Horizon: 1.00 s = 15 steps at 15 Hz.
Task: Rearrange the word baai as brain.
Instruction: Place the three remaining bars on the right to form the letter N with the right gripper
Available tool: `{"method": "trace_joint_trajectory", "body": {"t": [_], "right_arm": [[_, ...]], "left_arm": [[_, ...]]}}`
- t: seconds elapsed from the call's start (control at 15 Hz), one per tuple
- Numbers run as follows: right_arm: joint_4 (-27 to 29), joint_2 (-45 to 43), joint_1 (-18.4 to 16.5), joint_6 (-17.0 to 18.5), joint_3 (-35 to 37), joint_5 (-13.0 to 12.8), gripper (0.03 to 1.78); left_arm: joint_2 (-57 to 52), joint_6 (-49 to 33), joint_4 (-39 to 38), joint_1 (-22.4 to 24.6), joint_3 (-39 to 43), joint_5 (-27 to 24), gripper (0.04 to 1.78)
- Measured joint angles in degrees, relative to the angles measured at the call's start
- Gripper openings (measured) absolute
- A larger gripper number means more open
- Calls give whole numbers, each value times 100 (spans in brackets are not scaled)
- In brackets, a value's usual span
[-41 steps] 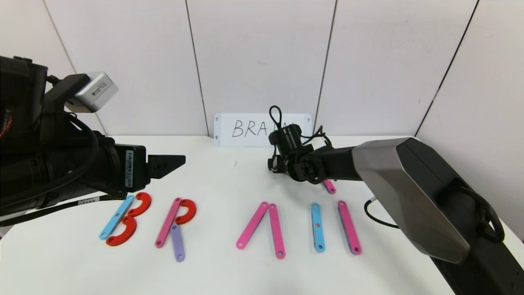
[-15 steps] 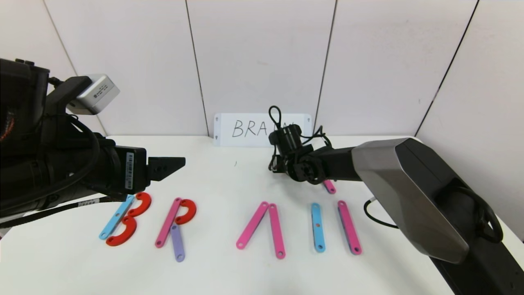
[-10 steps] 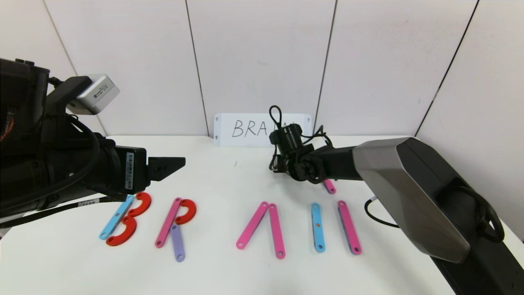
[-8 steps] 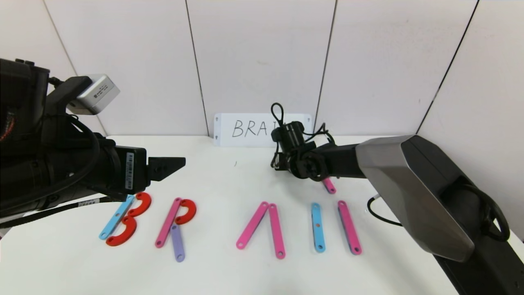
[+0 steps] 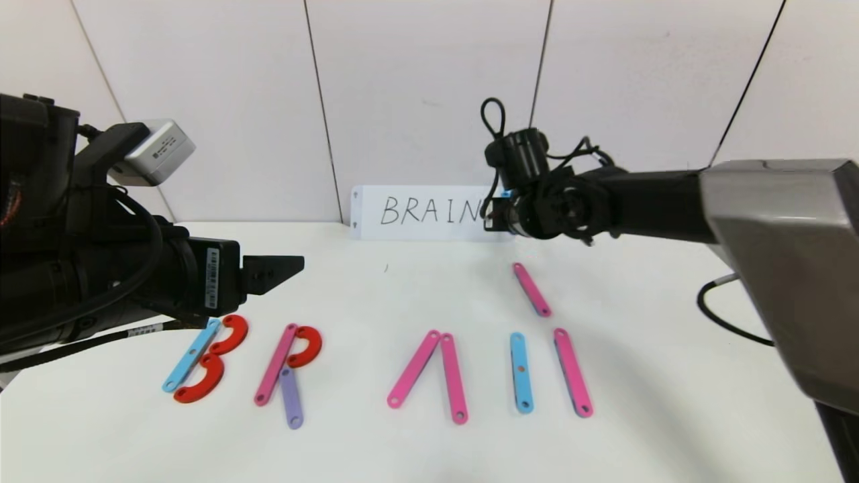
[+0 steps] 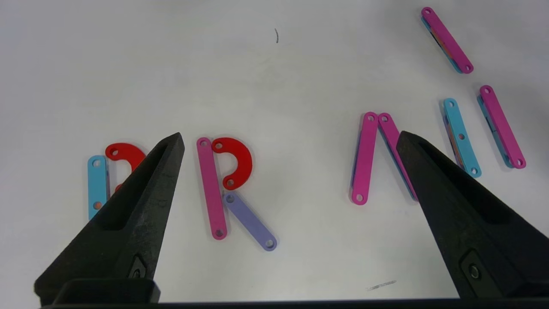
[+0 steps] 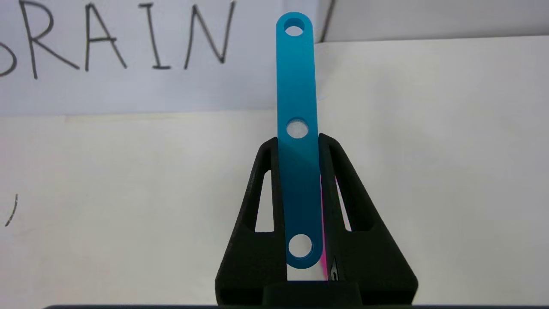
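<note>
Lifted well above the table since the earlier frames, the right gripper [image 7: 299, 141] now hangs before the white BRAIN card [image 5: 429, 212], its jaws pinching a blue strip [image 7: 297, 141] with three holes. On the table [image 5: 376, 443] lies the plastic word [image 5: 376, 365]: blue-and-red B, pink-red-purple R, pink inverted V, blue and pink bars, with a loose pink strip [image 5: 531, 289] behind. Parked above the B, the left gripper [image 6: 291, 141] has its jaws spread wide.
</note>
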Motion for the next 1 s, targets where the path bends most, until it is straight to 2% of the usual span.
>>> {"method": "trace_joint_trajectory", "body": {"t": [0.2,0.47,0.67,1.0], "right_arm": [[549,-1029,-49,10,696,-146,27],[667,-2556,-57,41,2532,-193,27],[124,-3324,-17,74,4038,-184,27],[-1320,-3877,11,110,6064,-63,27]], "left_arm": [[102,-6,0,22,0,-143,173],[135,-6,-1,60,-13,-158,173],[133,-6,-1,93,-16,-158,173],[129,-6,0,94,-17,-168,173]]}}
